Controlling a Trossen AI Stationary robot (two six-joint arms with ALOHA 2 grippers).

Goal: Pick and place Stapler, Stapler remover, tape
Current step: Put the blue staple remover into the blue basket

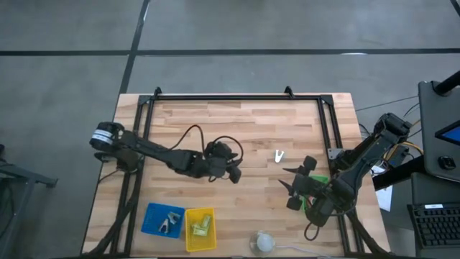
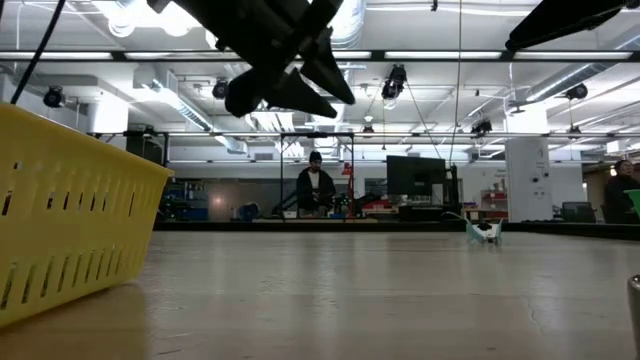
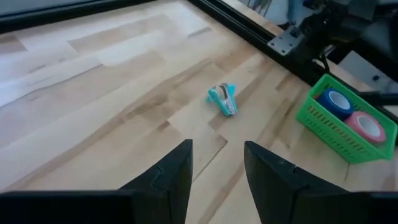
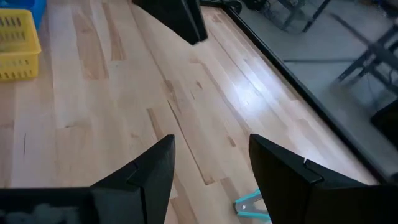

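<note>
A small teal stapler remover (image 1: 279,156) lies on the bare wood, also seen in the left wrist view (image 3: 222,98), the low view (image 2: 485,232) and at the edge of the right wrist view (image 4: 252,206). A green basket (image 3: 336,134) near the table's right edge holds a blue tape roll (image 3: 335,102) and a pinkish-red one (image 3: 366,126). My left gripper (image 1: 236,175) hovers open over the table's middle, left of the remover (image 3: 217,165). My right gripper (image 1: 286,187) is open above the wood, just near-side of the remover (image 4: 211,168). No stapler can be made out.
A blue basket (image 1: 162,219) and a yellow basket (image 1: 200,229) stand at the near edge, each with small items inside. A white round object (image 1: 264,242) sits near them. A black frame (image 1: 230,96) rims the table. A person (image 2: 316,185) stands far behind.
</note>
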